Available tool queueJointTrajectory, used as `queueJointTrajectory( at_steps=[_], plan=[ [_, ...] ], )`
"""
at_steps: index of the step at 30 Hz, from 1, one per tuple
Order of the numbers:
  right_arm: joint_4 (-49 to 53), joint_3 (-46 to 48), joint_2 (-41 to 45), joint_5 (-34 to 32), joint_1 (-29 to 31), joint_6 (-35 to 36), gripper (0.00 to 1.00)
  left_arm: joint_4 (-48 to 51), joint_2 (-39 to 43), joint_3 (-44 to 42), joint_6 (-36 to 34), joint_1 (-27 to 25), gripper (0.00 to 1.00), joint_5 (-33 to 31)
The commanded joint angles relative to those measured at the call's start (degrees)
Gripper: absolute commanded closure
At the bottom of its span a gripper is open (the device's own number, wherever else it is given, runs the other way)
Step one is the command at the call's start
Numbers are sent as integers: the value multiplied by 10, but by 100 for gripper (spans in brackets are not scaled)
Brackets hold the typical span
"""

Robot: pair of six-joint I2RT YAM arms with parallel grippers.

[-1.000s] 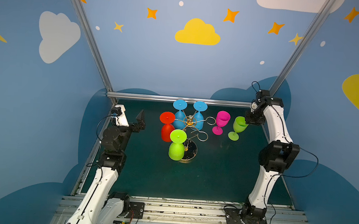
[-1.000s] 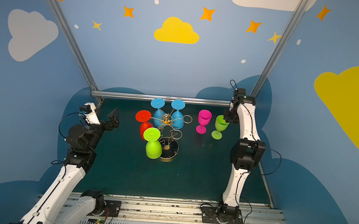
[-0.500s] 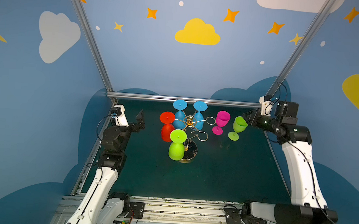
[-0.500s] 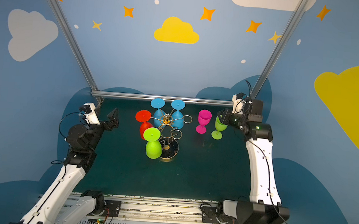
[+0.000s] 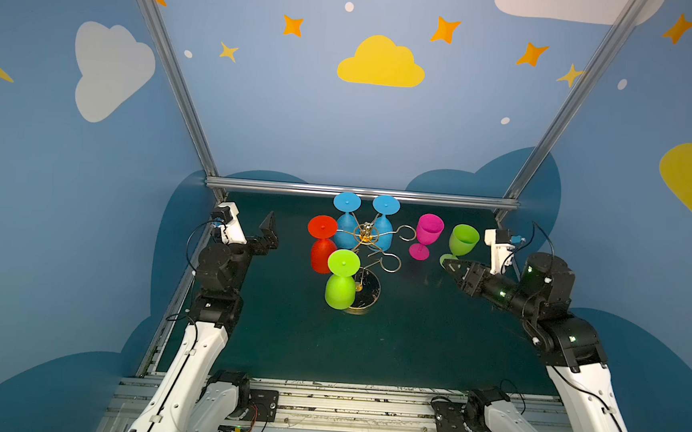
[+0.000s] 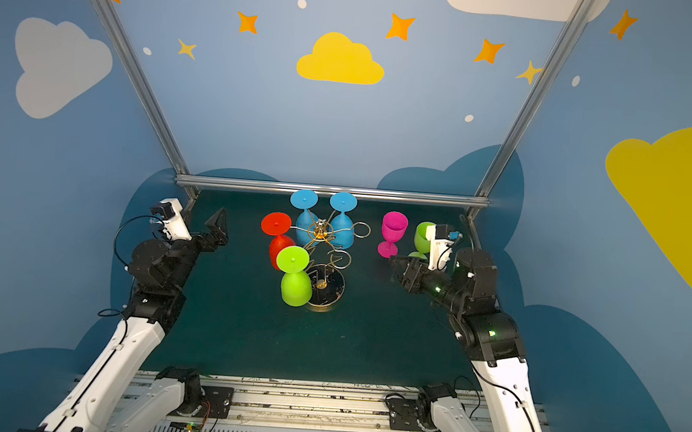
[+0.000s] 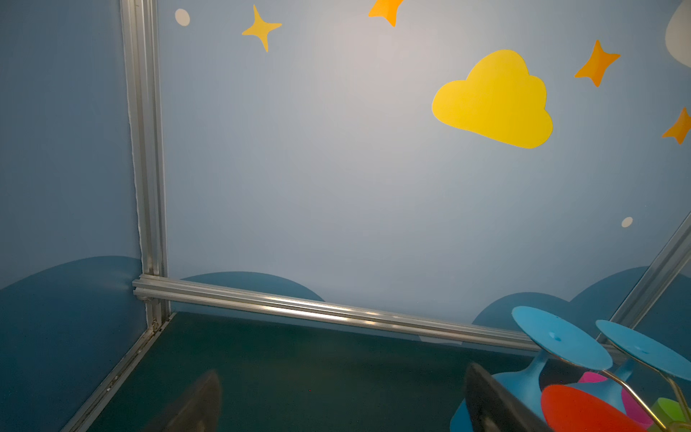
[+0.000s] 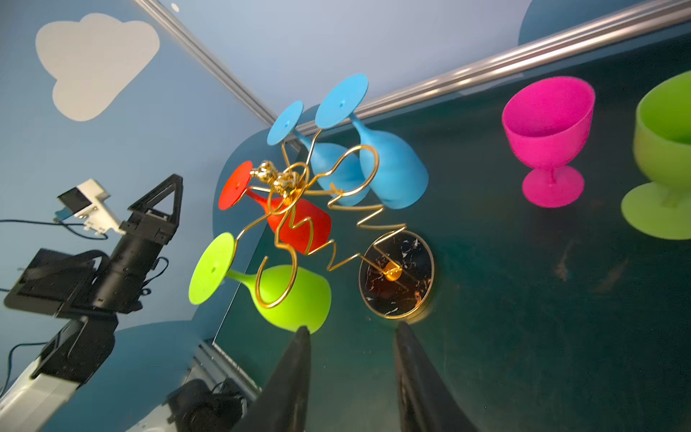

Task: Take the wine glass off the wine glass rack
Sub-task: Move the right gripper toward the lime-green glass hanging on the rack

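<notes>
The wine glass rack [image 5: 364,237] [image 6: 320,232] [image 8: 284,183] stands mid-table, gold wire on a round dark base [image 8: 396,276]. Several wine glasses hang from it upside down: a green one [image 5: 341,283] [image 8: 295,295] nearest the front, a red one [image 5: 321,253] and two blue ones [image 5: 345,229] at the back. My right gripper [image 5: 451,266] [image 6: 395,262] [image 8: 353,327] is low, to the right of the rack and pointing at it. It is open and holds nothing. My left gripper [image 5: 265,236] [image 7: 342,374] stays wide open and empty at the back left.
A magenta glass [image 5: 428,233] [image 8: 547,131] and a green glass [image 5: 462,242] [image 8: 665,149] stand upright on the green mat, right of the rack, just behind my right gripper. An aluminium rail [image 5: 362,193] and blue walls close the back and sides.
My right arm has pulled away from the upright green glass, dropped low and turned its gripper towards the rack. That glass stays standing. The left arm has not moved.
</notes>
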State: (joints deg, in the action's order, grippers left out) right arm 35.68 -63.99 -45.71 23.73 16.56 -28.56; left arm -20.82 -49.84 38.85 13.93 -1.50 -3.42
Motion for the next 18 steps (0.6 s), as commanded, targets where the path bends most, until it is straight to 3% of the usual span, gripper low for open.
queueJointTrajectory(
  at_steps=[1, 6, 18],
  plan=[
    [11, 21, 30, -23, 33, -40, 64, -1, 1, -1, 9, 3, 0, -2],
    [-15, 74, 59, -62, 111, -91, 67, 4, 0, 1, 17, 5, 0, -13],
    [-74, 78, 1, -296, 396, -99, 67, 7, 11, -2, 15, 6, 0, -37]
  ],
)
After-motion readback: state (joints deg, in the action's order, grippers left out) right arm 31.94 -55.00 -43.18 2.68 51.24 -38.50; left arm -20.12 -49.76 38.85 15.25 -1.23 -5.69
